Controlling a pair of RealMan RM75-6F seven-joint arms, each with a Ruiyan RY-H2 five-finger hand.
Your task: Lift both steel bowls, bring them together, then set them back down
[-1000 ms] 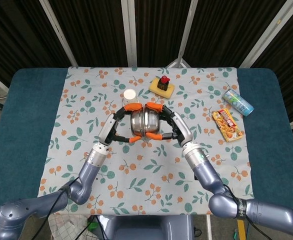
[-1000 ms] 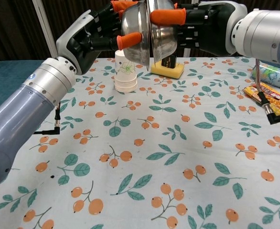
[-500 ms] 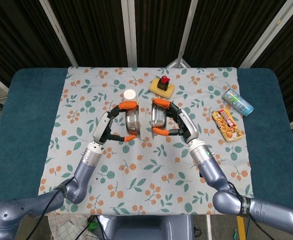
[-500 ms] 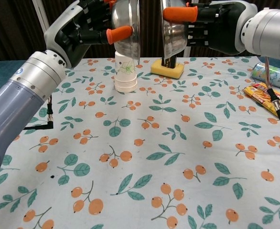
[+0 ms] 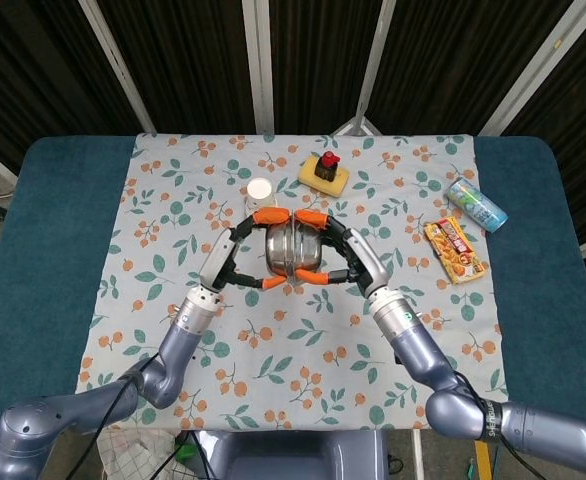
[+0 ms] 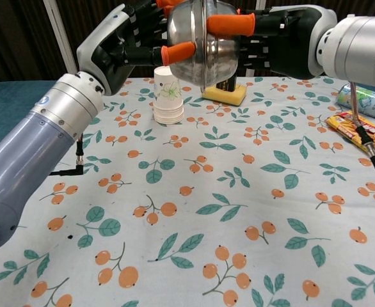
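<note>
Earlier my two bowls were apart; now they are pressed rim to rim in the air above the middle of the cloth (image 5: 173,330). With my left hand (image 5: 235,258) I grip the left bowl (image 5: 279,249), orange fingertips (image 6: 176,54) pressed against its outer side. With my right hand (image 5: 345,255) I grip the right bowl (image 5: 306,250), fingers wrapped across its back. Both bowls stand on edge, well clear of the table. Beyond them on the cloth stand a paper cup (image 6: 167,96) and a yellow sponge (image 6: 226,93). A can (image 5: 476,203) and a snack packet (image 5: 454,250) lie off to my right.
</note>
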